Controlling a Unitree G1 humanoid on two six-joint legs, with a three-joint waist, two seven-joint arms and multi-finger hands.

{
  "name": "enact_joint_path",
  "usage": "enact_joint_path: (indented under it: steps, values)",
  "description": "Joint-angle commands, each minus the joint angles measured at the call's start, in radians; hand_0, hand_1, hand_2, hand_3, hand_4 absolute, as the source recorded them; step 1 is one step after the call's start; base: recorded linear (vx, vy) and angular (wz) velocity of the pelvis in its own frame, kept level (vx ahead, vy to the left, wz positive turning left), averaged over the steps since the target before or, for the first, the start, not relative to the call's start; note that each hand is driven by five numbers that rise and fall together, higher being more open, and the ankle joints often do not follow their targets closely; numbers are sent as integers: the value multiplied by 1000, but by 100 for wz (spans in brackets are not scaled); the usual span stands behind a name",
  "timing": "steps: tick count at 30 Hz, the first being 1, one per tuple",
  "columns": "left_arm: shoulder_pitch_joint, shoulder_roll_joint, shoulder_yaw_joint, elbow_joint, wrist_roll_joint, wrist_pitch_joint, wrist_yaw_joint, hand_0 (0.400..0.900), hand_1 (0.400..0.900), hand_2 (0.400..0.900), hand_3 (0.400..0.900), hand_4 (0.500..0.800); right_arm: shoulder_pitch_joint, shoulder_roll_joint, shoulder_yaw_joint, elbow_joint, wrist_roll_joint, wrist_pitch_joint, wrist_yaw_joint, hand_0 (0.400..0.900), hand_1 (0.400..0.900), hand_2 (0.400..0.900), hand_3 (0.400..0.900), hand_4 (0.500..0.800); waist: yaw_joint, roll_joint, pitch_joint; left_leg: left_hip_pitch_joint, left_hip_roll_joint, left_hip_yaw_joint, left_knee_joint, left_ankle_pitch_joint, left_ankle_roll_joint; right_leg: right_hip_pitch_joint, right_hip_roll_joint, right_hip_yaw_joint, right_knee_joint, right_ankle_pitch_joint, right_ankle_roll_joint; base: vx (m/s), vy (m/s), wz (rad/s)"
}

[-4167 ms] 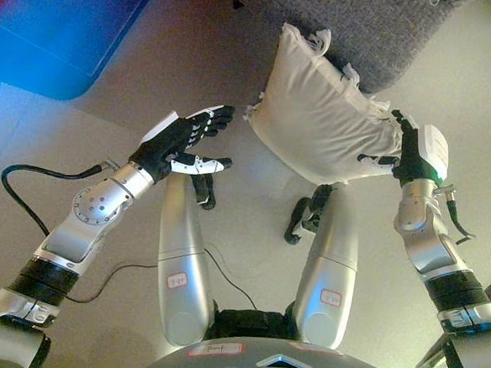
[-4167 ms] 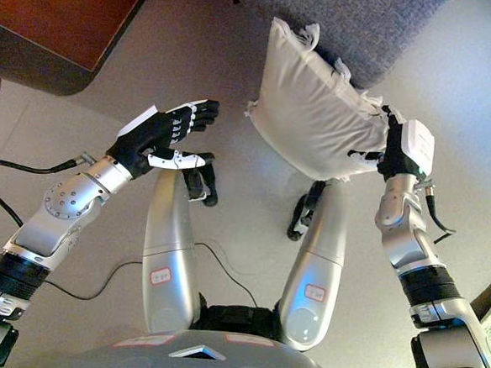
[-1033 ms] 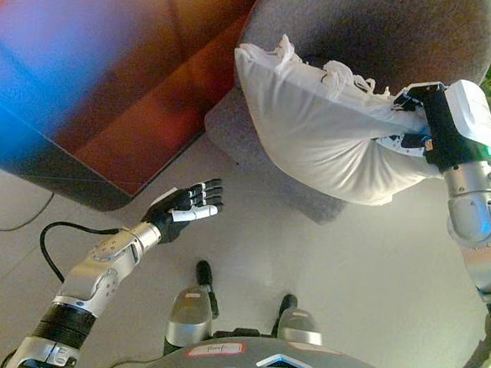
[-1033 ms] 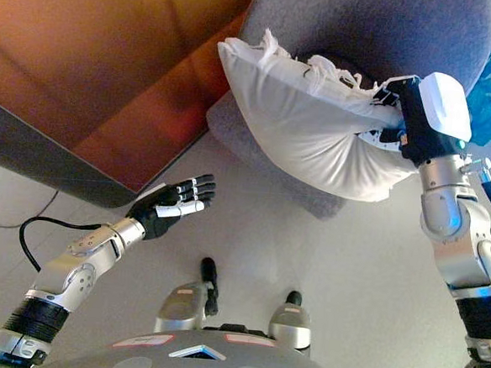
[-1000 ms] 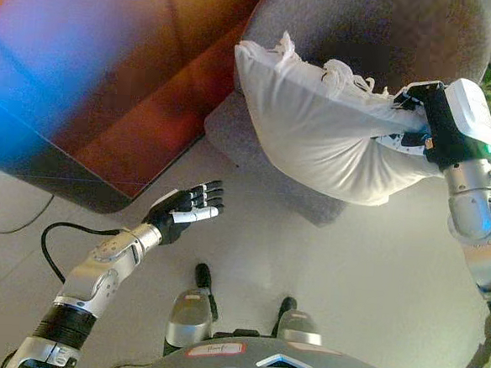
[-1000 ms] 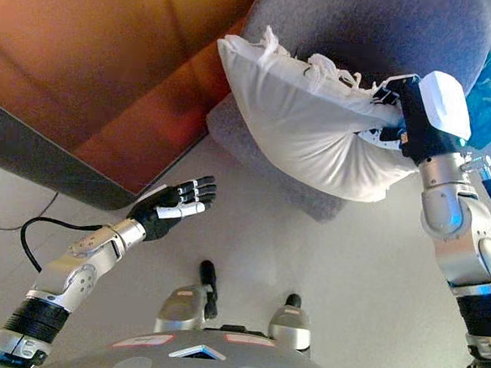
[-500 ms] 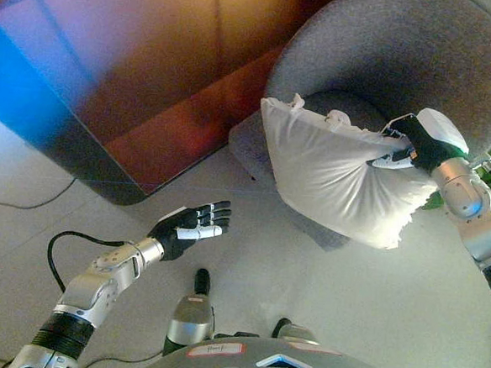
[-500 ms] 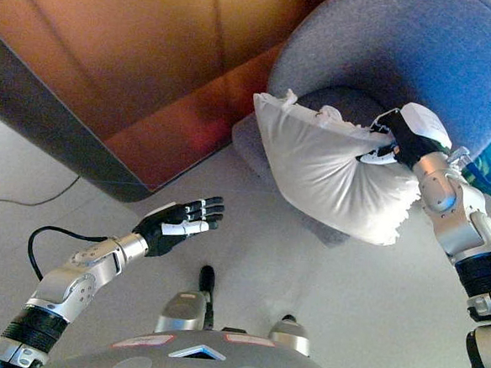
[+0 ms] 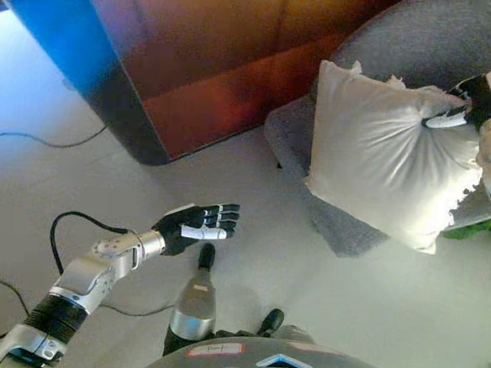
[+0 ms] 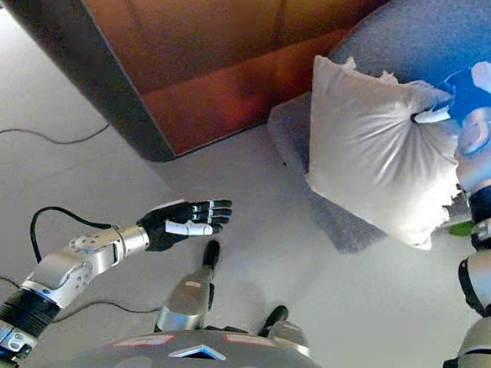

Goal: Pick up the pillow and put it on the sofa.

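A white pillow (image 9: 382,160) with frayed edges hangs in front of the grey sofa (image 9: 424,36), over the front of its seat. My right hand (image 9: 474,103) is shut on the pillow's upper right part, bunching the cloth, and holds it up. It shows in the right eye view too (image 10: 462,102), with the pillow (image 10: 370,155). My left hand (image 9: 196,225) is open and empty, low at the left over the floor, well apart from the pillow.
A large dark brown wooden cabinet (image 9: 212,55) stands at the upper left, close to the sofa's left side. A green plant (image 9: 470,227) shows at the right edge below the pillow. Light floor (image 9: 373,294) lies between me and the sofa.
The camera has shifted, so the sofa and cabinet sit further right. My right hand has carried the pillow right and turned it more upright before the sofa seat. My left hand stays open.
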Motion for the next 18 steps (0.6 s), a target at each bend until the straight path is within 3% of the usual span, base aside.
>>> enact_joint_path:
  steps: [1,5,9,18]
  values:
    - [-82,-1,-10,-84,-63,-83,-51,900,900,900,900,800,-266,-93,7,-39,36,-27,-141,900,900,900,900,800,33,-1,-26,109,45,-2,-7,-170,-35,-62,-46,19,-11,92,39,86,1,2]
    - [-50,-3,0,-94,-50,-95,-51,900,900,900,900,800,-156,-69,-76,-85,77,-24,-156,900,900,900,900,800,27,-3,-56,145,50,10,-7,-181,-32,-33,-50,17,-11,88,45,117,19,-4]
    - [-36,-19,6,-94,-42,-120,-19,900,900,900,900,800,-55,-38,-152,-149,83,-63,-187,900,900,900,900,800,10,0,-79,169,50,23,-7,-186,-29,-17,-55,22,-11,85,48,56,43,-10]
    - [3,-90,33,-72,1,-165,54,900,900,900,900,800,245,66,-349,-475,68,-76,-242,900,900,900,900,800,-66,28,-112,232,49,84,-7,-208,-19,-2,-62,64,-11,80,47,-14,56,-20]
